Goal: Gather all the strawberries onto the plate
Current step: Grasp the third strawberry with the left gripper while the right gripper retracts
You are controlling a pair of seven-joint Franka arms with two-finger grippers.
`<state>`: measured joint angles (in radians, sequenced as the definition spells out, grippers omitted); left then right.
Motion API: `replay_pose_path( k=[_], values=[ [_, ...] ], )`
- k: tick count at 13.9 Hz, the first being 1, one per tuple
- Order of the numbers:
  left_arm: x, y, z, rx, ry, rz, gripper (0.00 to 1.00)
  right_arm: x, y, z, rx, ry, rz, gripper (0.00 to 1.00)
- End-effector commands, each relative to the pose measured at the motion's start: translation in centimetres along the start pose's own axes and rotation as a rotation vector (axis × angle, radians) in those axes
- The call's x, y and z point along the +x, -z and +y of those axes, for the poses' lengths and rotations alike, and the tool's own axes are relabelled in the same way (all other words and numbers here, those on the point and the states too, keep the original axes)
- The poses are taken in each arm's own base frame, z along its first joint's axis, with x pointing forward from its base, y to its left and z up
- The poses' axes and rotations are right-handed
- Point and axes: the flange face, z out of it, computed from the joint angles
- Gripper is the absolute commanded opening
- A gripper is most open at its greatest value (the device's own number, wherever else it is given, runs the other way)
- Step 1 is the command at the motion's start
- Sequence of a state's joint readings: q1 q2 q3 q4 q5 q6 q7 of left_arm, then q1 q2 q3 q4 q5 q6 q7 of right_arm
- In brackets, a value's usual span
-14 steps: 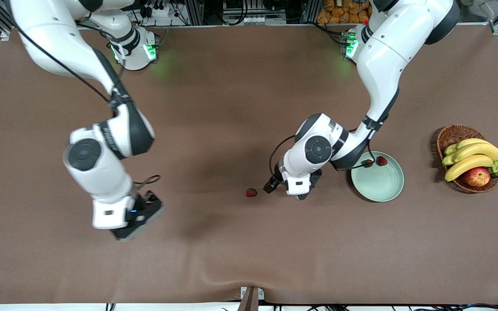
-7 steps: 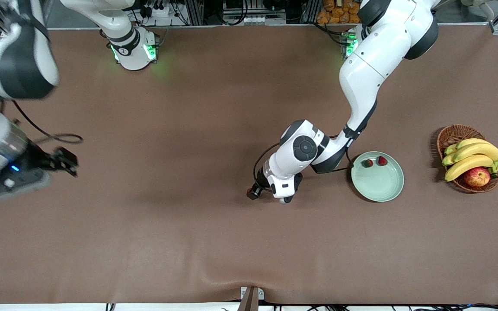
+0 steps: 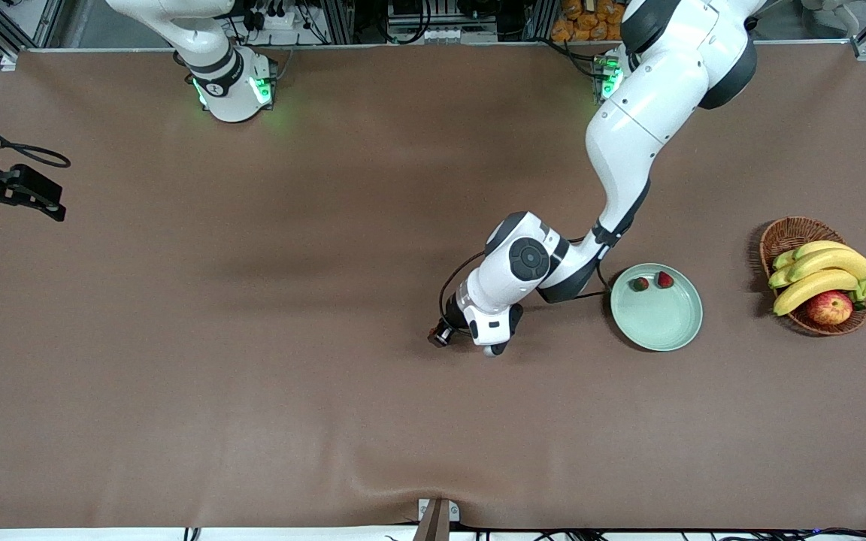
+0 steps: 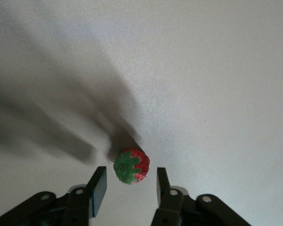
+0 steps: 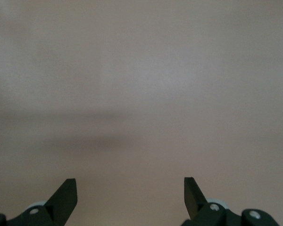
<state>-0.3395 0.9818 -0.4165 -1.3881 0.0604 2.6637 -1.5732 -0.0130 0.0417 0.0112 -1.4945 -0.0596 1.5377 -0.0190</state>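
The mint-green plate [image 3: 660, 330] lies toward the left arm's end of the table, with two strawberries [image 3: 639, 284] [image 3: 664, 280] in it near its rim. A third strawberry [image 4: 132, 165], red with a green cap, lies on the brown cloth beside the plate, toward the middle of the table. My left gripper [image 3: 440, 335] is down at the cloth around this berry. In the left wrist view the left gripper [image 4: 130, 176] is open, a finger on each side of the berry and a small gap at both. My right gripper [image 3: 46, 204] is open and holds nothing.
A wicker basket [image 3: 785, 236] with bananas [image 3: 824, 272] and an apple [image 3: 829, 307] stands at the left arm's end of the table, beside the plate. My right arm hangs at the right arm's end, partly out of view. The brown cloth has a wrinkle at its near edge.
My left gripper moved over the lone strawberry, came down, and its fingers narrowed around it. My right arm swung away toward its own end of the table.
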Motion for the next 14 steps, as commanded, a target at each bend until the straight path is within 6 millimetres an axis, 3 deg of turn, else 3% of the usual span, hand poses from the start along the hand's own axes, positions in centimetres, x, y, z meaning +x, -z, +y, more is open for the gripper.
replay_pose_path(
  k=[1, 10, 14],
  values=[
    [0.1, -0.7, 0.4, -0.032, -0.003, -0.008, 0.49, -0.6, -0.1, 0.1, 0.018, -0.039, 0.001, 1.00],
    [0.6, -1.8, 0.0, -0.049, 0.002, -0.013, 0.36, -0.4, 0.4, 2.1, 0.020, -0.074, 0.039, 1.00],
    [0.7, -2.1, -0.1, -0.047, 0.004, -0.014, 0.15, -0.3, 0.5, 1.3, 0.096, -0.075, 0.046, 1.00]
  ],
)
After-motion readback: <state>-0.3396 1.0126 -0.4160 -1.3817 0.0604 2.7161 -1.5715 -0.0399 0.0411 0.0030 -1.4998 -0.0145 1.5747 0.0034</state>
